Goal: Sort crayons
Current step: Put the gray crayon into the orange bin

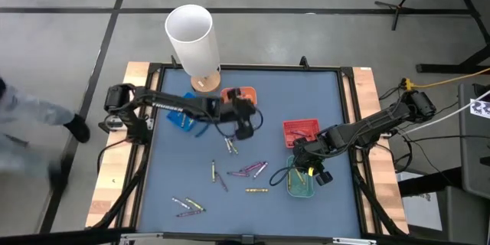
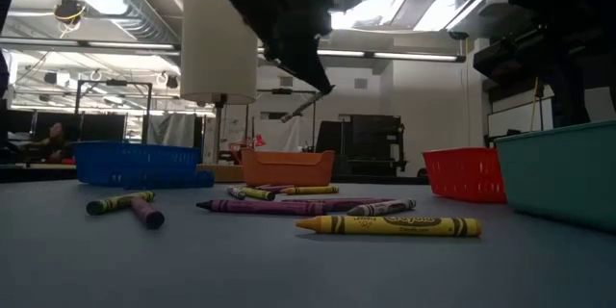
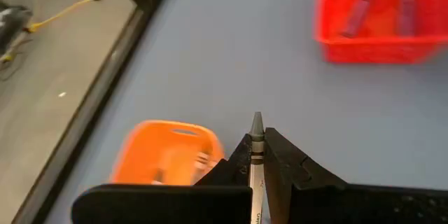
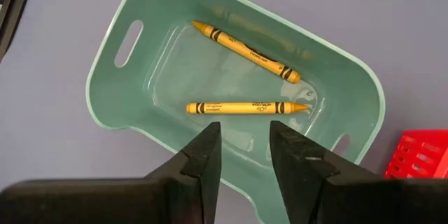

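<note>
While the left gripper hangs over the table near the orange tray, it is clamped on a grey crayon whose tip pokes out past the fingers; probably carrying it to a tray, though which one I can't tell, the red tray ahead already holds two purple crayons

The right gripper sits directly above the green tray, fingers parted with nothing between them, looks like a drop spot for yellows: two yellow crayons lie inside on the tray floor, apart from each other, one angled

From above, the left arm reaches across the back of the table, its gripper between the orange tray and the loose pile; the right gripper is at the green tray, just in front of the red tray. Blue tray sits under the left arm, white tube stands at the back edge

Loose crayons still spread mid-table and toward the front, purple and yellow mostly, another small cluster near the front left. Table level shows a yellow crayon nearest, a long purple one behind it

Sorting looks maybe a third done, plenty left on the mat. A person's legs show at the far left, off the table
</note>
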### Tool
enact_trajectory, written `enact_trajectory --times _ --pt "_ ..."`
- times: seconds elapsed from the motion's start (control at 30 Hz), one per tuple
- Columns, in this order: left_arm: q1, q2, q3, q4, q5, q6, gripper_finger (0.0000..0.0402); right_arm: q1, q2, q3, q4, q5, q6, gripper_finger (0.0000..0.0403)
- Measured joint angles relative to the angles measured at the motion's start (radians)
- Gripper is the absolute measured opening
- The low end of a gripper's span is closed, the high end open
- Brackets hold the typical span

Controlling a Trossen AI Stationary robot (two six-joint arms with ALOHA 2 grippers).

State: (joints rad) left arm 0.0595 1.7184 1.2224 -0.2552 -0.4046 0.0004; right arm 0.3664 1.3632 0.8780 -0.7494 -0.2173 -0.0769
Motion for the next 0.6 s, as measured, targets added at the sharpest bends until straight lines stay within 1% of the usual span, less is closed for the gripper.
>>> enact_trajectory --times 0.17,0.3,0.37,0.43,0.6 --pt "0.102 0.0 0.0 0.034 0.008 0.01 0.0 0.0 0.0 0.0 0.0 0.0 0.0 0.012" --pt "0.164 0.002 -0.012 0.037 0.057 0.01 0.0 0.0 0.0 0.0 0.0 0.0 0.0 0.012" --pt "0.186 0.003 -0.025 0.036 0.079 0.01 0.0 0.0 0.0 0.0 0.0 0.0 0.0 0.012" --pt "0.201 0.003 -0.04 0.035 0.08 0.01 0.0003 0.0 0.0 0.0 0.0 0.0 0.0 0.012" --pt "0.226 0.003 -0.077 0.035 0.078 0.009 0.0026 0.0 0.0 0.0 0.0 0.0 0.0 0.012"
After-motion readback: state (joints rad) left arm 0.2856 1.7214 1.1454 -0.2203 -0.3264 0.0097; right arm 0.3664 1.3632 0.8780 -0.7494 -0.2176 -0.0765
